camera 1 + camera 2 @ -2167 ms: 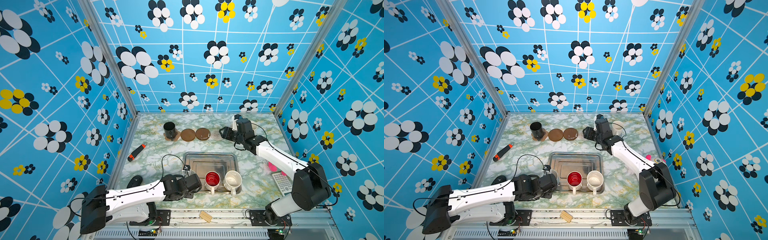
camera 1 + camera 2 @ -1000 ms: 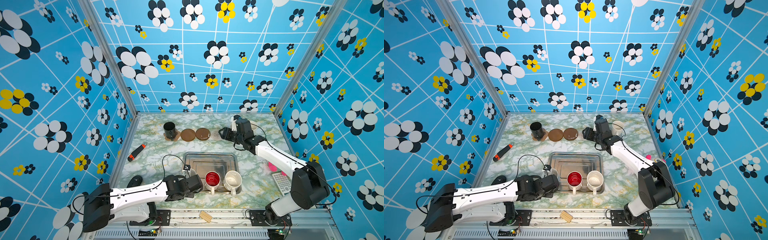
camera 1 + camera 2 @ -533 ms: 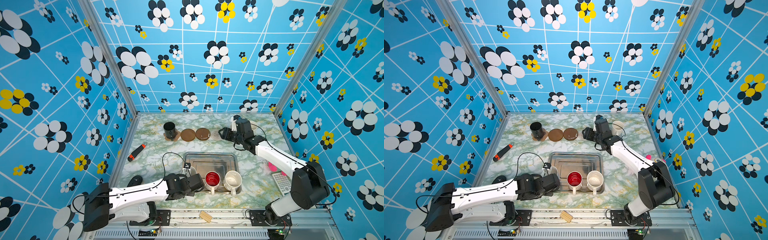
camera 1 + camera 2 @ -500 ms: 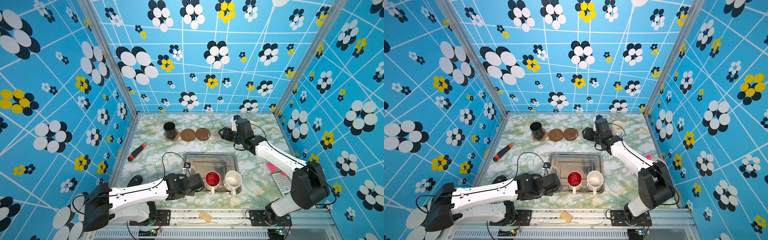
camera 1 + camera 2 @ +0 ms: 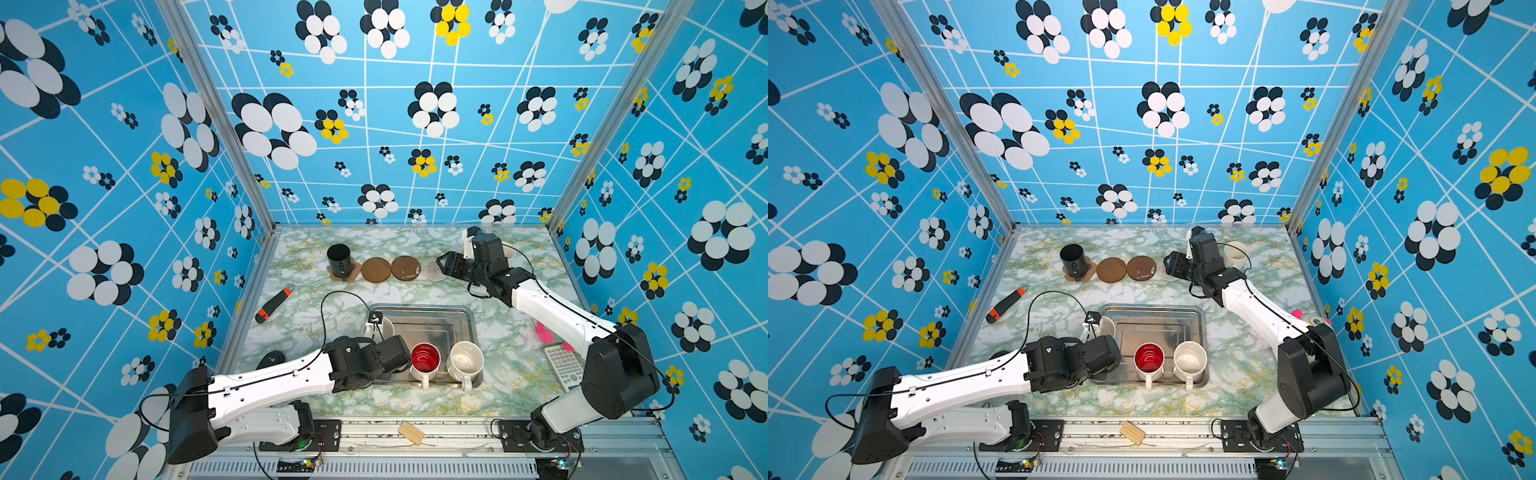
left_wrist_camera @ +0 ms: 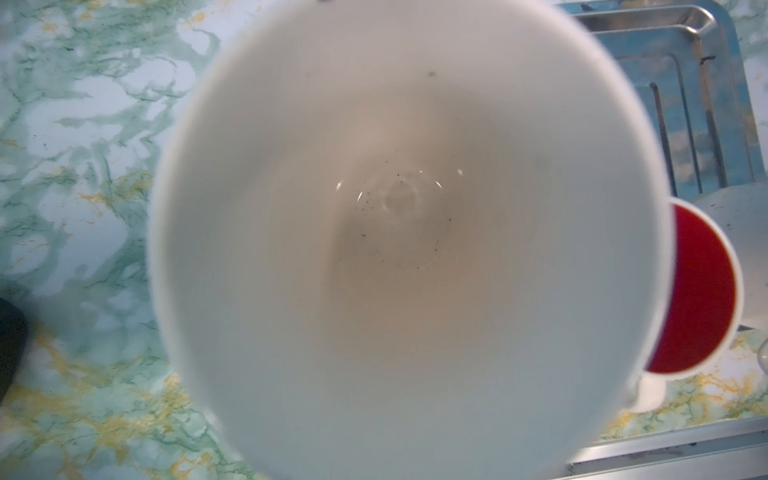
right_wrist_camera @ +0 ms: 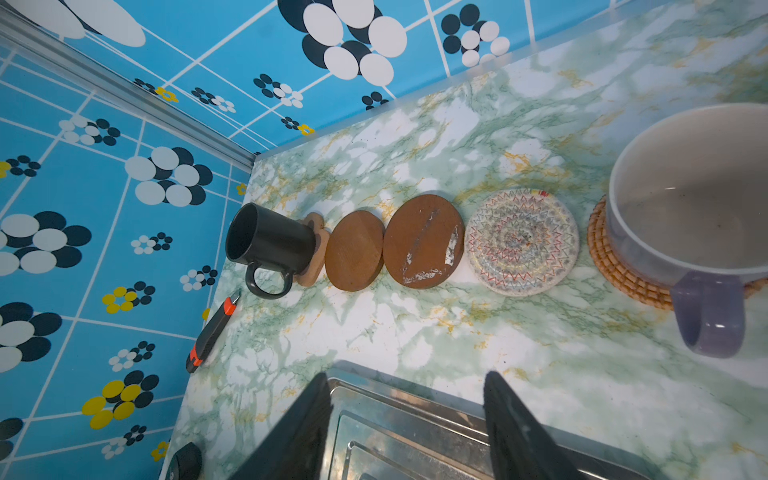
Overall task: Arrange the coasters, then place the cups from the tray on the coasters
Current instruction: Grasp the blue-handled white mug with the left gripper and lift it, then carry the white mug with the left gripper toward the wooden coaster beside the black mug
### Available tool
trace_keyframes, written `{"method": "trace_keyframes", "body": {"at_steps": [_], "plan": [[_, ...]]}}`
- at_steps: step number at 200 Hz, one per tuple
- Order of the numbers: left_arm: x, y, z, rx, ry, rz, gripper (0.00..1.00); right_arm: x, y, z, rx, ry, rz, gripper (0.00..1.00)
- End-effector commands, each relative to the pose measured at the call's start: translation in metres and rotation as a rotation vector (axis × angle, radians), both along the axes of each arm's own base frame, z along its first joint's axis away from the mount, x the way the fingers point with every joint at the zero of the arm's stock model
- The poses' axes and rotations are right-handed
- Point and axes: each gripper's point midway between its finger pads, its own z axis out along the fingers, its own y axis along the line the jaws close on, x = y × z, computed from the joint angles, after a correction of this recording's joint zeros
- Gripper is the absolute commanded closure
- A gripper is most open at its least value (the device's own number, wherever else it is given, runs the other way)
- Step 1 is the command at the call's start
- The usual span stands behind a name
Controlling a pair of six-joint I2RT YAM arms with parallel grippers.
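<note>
Only the left wrist view looks inside the pale ceramic mug [image 6: 407,232] the left tool [image 5: 383,340] pinches — beside the shiny steel tray [image 5: 432,332]; right tool [image 7: 407,376] spread. Green-marbled tabletop [image 5: 291,332], blue flowered walls [image 5: 374,124].

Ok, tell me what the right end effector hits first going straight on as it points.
Probably bare tabletop, between the tray and the scratched dark-brown coaster. The open right end effector angles down toward that strip; depth is unclear, so it might reach the coaster's near edge instead.
</note>
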Motion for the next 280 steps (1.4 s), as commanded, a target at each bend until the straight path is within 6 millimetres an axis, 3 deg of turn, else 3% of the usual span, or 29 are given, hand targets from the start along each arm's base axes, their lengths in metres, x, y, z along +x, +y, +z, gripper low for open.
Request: {"method": "trace_keyframes", "body": {"at_steps": [1, 76, 118, 280], "plan": [[0.021, 0.002, 0.025, 0.018, -0.083, 0.009, 1.0, -0.004, 0.003, 0.02, 0.016, -0.008, 0.015, 0.39], [0.059, 0.005, 0.046, -0.008, -0.075, 0.013, 1.0, -0.005, 0.002, 0.033, 0.003, -0.003, 0.018, 0.39], [0.081, 0.007, 0.047, -0.003, -0.066, 0.005, 1.0, -0.007, 0.001, 0.033, 0.0, 0.002, 0.015, 0.39], [0.215, -0.019, 0.062, 0.004, -0.12, 0.006, 1.0, -0.016, 0.0, 0.036, 0.003, -0.005, 0.035, 0.4]]}}
